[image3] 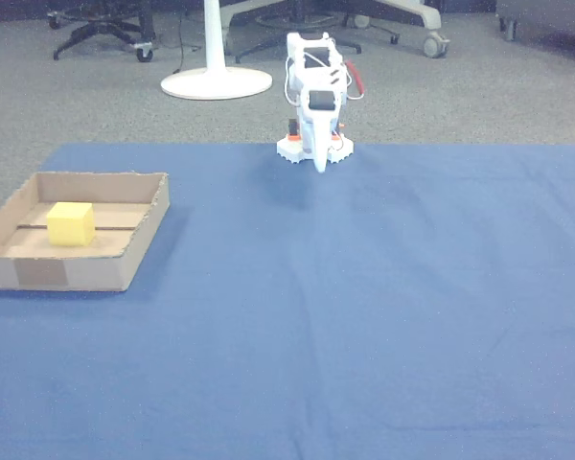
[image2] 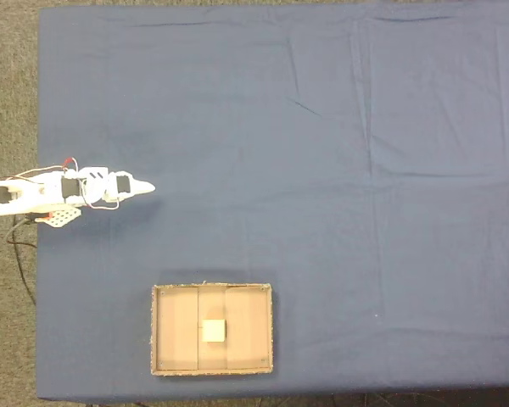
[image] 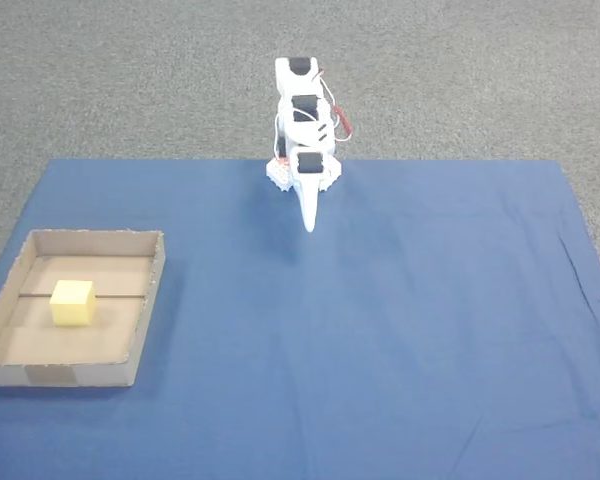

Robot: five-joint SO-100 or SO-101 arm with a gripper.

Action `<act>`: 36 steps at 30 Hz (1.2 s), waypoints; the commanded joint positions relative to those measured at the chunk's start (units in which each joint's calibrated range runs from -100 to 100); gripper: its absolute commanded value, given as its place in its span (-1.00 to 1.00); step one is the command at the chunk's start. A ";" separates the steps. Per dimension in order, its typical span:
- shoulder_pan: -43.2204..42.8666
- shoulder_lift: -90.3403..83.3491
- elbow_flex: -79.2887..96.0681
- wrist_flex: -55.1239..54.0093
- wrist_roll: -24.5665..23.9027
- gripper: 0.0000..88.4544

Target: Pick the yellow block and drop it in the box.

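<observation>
Your yellow block point(image: 72, 303) sits on the floor of the box point(image: 145, 300), resting on or just beside the seam line, clear of all four walls in both fixed views. By that evidence the task looks finished.

The hand point(image: 310, 222) is folded in close to the arm's base, well apart from the box, its fingers pressed together to a point and holding nothing. A fixed view from above point(image2: 144, 186) shows the same narrow tip.

Risks from here are few, and they depend on any further motion. If you send the arm back toward the box, a low sweep could catch the near wall and drag the light cardboard across the blue cloth point(image: 400, 330), or tip the block out. The cloth shows creases; a hand dragged over them could bunch it and shift the box. The worktop edge lies close to the box's outer wall, so a shove that way might push it off.
</observation>
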 commanded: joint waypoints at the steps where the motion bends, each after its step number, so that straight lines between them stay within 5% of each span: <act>1: 0.81 -2.31 2.13 0.04 -0.24 -1.00; 6: 0.18 -9.49 2.13 11.12 -0.54 -1.00; 36: 3.41 -9.57 2.13 11.78 -2.69 -1.00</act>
